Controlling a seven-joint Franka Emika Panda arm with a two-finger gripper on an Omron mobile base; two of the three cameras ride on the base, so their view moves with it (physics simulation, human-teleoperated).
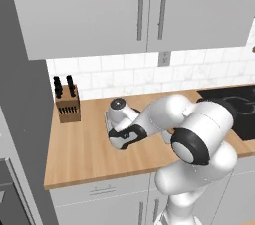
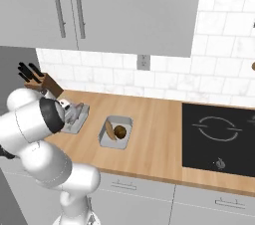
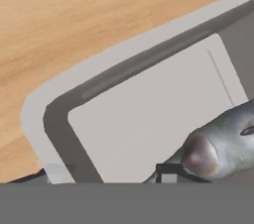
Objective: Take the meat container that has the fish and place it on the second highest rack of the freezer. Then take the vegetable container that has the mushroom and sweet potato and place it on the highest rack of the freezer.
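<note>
Two trays sit around the middle of the counter's (image 2: 159,139) depth: the meat container (image 2: 75,119) with the fish (image 3: 223,143), and the vegetable container (image 2: 115,132). Gripper (image 2: 72,114) is lowered into the meat container; whether its jaws are apart or together cannot be told.

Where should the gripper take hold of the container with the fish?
On the raised rim of the meat container, from above, one finger inside the wall and one outside. The tray is shallow and flat on the counter, and the fish covers part of its floor.
</note>
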